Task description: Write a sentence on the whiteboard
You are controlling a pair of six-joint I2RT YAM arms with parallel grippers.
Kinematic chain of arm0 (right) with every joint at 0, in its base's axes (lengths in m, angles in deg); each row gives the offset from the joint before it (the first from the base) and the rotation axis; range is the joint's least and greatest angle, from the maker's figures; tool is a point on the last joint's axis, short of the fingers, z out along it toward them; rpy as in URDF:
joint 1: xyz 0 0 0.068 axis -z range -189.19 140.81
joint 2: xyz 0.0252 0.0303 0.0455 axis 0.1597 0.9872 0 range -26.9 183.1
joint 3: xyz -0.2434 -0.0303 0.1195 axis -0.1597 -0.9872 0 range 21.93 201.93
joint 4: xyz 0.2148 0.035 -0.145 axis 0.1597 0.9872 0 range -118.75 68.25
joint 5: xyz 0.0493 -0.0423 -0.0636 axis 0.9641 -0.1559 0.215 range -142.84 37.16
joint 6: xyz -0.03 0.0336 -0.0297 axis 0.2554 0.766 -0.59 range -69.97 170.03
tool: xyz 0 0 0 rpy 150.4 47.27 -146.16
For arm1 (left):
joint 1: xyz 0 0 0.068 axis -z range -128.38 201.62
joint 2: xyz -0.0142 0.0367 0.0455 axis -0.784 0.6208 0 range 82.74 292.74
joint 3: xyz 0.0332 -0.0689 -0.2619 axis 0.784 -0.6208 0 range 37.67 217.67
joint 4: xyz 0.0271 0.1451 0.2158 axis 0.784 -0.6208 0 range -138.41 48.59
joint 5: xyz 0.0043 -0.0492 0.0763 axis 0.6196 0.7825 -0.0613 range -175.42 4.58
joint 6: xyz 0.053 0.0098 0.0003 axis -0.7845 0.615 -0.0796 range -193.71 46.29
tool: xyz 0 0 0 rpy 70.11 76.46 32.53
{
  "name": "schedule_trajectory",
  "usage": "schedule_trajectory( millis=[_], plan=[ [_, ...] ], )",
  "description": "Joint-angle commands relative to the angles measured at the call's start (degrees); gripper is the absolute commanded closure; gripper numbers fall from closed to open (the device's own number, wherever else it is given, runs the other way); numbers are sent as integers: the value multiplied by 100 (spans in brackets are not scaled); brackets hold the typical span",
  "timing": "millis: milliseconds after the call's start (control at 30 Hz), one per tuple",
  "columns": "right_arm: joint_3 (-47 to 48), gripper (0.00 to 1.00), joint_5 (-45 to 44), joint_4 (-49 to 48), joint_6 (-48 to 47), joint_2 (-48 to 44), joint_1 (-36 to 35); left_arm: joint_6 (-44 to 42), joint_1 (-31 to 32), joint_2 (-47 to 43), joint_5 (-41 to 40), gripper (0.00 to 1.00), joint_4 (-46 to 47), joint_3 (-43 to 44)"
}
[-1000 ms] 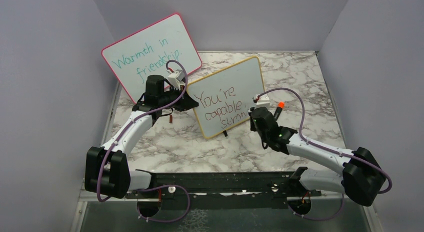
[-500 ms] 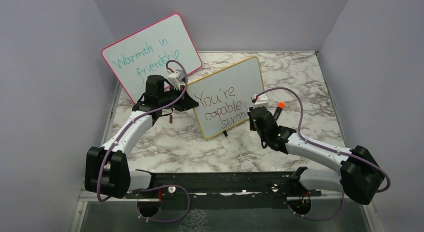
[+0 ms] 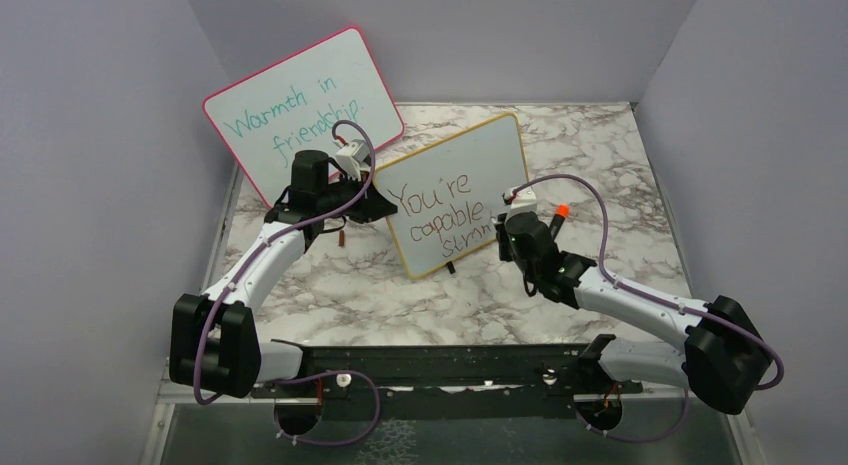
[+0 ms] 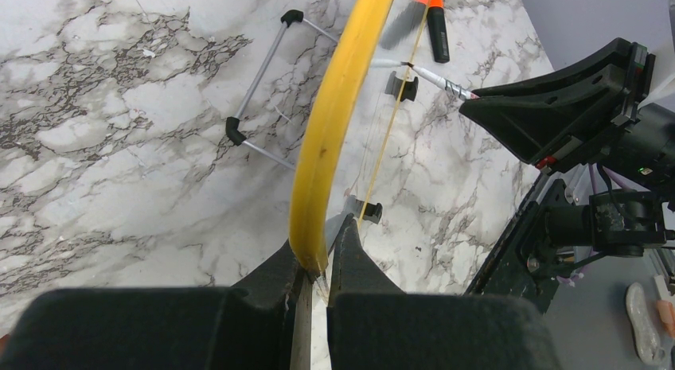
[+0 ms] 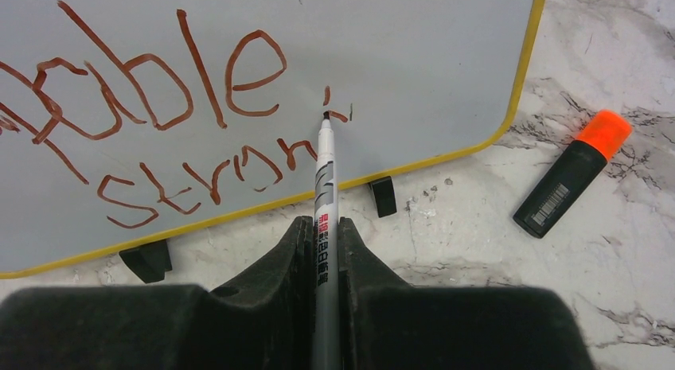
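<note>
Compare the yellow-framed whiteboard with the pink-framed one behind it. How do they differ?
The yellow-framed whiteboard carries red-brown writing; the pink-framed board carries teal writing. The yellow-framed whiteboard looks smaller than the pink-framed board. The left tool clamps the yellow-framed whiteboard's edge; the pink-framed board stands farther back. Both are white, round-cornered and propped up tilted.
</note>
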Motion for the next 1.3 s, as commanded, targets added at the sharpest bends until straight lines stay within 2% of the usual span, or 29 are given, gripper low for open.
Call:
schedule_trajectory(
  millis=[0,367,667,900,1267],
  plan=[
    [2,99,329,41,130,-17,7,-956,-166,217,-1696,100,-790,-153],
    [10,99,398,521,369,42,7,-961,-170,223,-1710,100,-796,-161],
    [93,99,99,673,461,177,7,-959,-175,217,-1702,100,-792,-161],
    [106,99,-270,449,431,236,7,-952,-175,211,-1693,100,-787,-161],
    [126,99,-340,-52,234,215,33,-961,-175,212,-1699,100,-787,-161]
  ],
)
